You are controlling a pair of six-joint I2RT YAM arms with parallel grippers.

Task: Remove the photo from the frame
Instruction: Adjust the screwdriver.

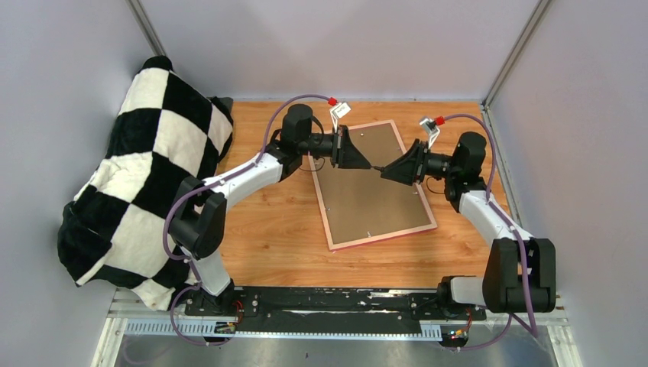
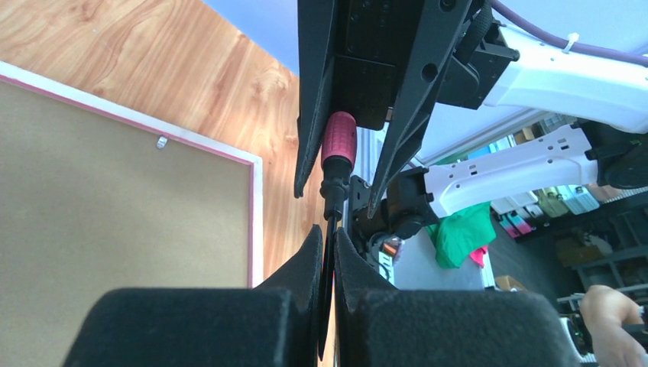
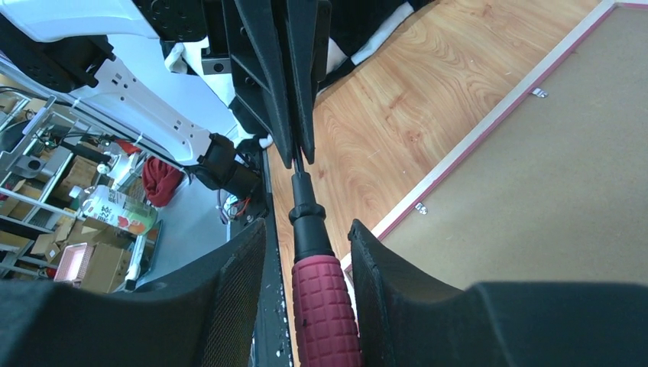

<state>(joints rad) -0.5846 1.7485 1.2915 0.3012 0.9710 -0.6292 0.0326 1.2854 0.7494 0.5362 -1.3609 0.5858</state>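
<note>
Wooden table [image 1: 260, 229] shows all round the frame [image 1: 382, 238].

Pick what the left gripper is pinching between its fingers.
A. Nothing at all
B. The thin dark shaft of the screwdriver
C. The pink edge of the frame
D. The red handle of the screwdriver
B: in the left wrist view, the left gripper is shut on the thin dark shaft of the screwdriver, with the red handle lying beyond its fingertips.

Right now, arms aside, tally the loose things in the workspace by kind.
Picture frame: 1
Screwdriver: 1
Checked blanket: 1
Total: 3
</note>
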